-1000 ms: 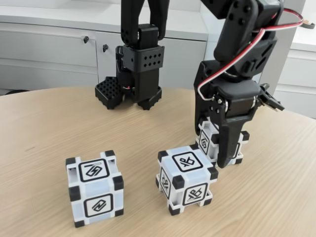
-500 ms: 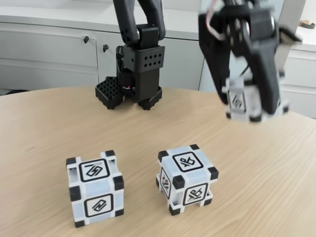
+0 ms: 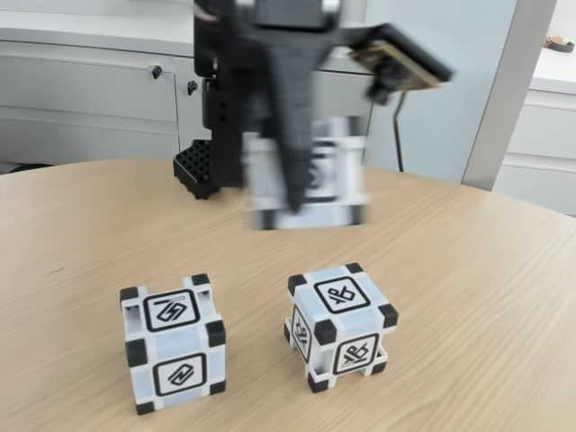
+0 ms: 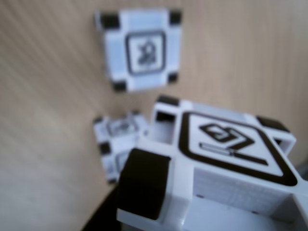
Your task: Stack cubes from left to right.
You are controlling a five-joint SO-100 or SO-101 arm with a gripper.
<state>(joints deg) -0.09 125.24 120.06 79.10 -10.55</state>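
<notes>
Two pale blue-white cubes with black corners rest on the wooden table in the fixed view, one at the left [image 3: 171,342] and one in the middle [image 3: 340,324]. My black gripper [image 3: 301,193] hangs in the air behind them, blurred by motion, shut on a third cube [image 3: 333,175] well above the tabletop. In the wrist view the held cube [image 4: 216,168] fills the lower right. One table cube [image 4: 139,48] lies below it at the top of that view, and another [image 4: 118,142] shows partly behind the held one.
The arm's black base [image 3: 196,166] stands at the back of the round table [image 3: 486,297]. White cabinets [image 3: 90,90] run behind the table. Bare wood lies to the right of the middle cube.
The gripper has lifted the third cube off the table at the right and swung it up and leftward; it now hangs behind the two resting cubes, which have not moved.
</notes>
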